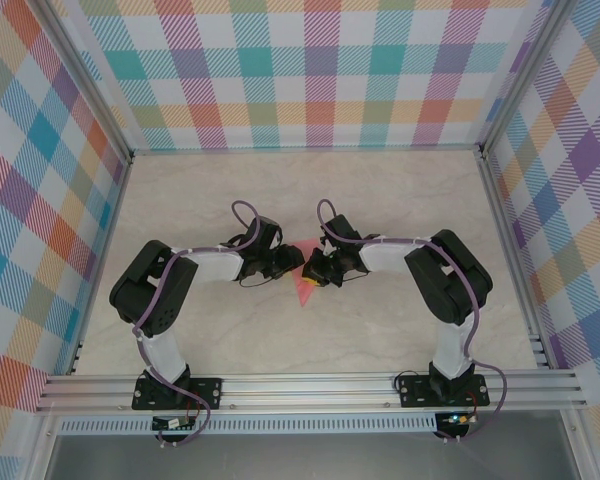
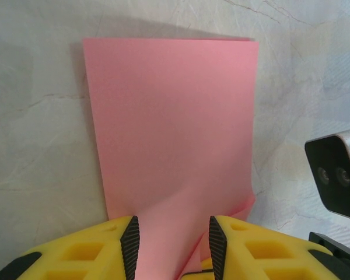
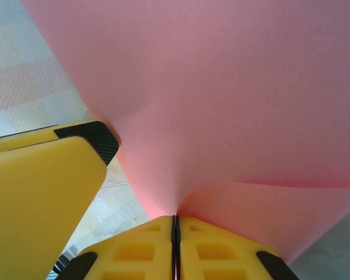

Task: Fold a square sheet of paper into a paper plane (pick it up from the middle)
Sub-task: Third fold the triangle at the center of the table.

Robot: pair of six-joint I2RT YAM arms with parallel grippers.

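The square sheet of paper (image 2: 169, 116) is salmon-pink and shows as a rectangle on the marble table, its near part lifted. In the top view the paper (image 1: 305, 287) lies between the two grippers at the table's middle. My left gripper (image 2: 173, 245) is open, and the paper lies beneath its fingers without either pad (image 2: 130, 245) pinching it. My right gripper (image 3: 175, 224) is shut on the sheet (image 3: 221, 87), which curls up from its pinched edge. From above, the left gripper (image 1: 290, 262) and right gripper (image 1: 317, 270) almost touch. The paper plane is out of view.
The left gripper's yellow finger (image 3: 41, 186) stands close on the left in the right wrist view. The right wrist's camera housing (image 2: 338, 175) sits just right of the paper. Checked walls (image 1: 300, 70) enclose the marble table (image 1: 200, 200) on three sides.
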